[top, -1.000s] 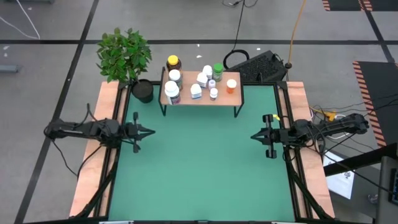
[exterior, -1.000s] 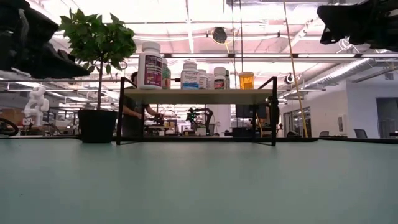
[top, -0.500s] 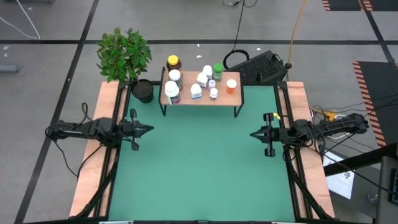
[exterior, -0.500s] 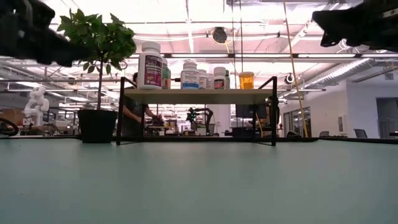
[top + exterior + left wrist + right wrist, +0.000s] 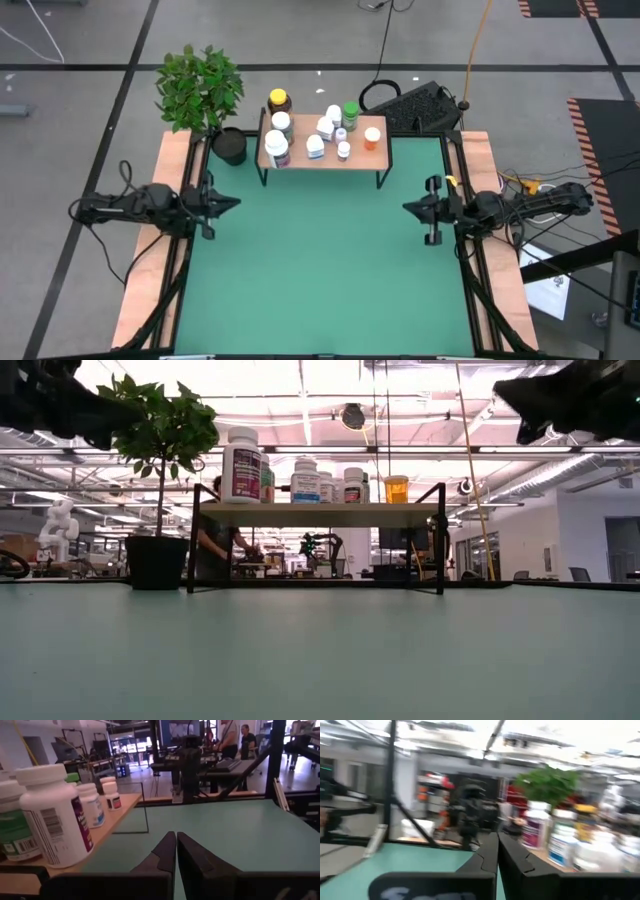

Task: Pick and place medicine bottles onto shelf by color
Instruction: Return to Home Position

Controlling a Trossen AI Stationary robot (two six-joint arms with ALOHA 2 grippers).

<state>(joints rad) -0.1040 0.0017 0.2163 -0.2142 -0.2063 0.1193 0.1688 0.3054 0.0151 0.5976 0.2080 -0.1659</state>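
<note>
Sorting looked finished: the pill bottles (image 5: 315, 146) all stood on the wooden shelf (image 5: 355, 160), well apart from both claws. The left gripper (image 5: 235, 203) and right gripper (image 5: 407, 208), pinched closed and empty, faced each other across the green table (image 5: 320, 280). This seemed the homing step, needing only an unobstructed retreat.

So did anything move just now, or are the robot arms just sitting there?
Both arms shifted a little. The left gripper pulled back toward its own side of the table. The right gripper drifted slightly toward the shelf. Both are shut and empty. The bottles, shelf and plant stayed put.
</note>
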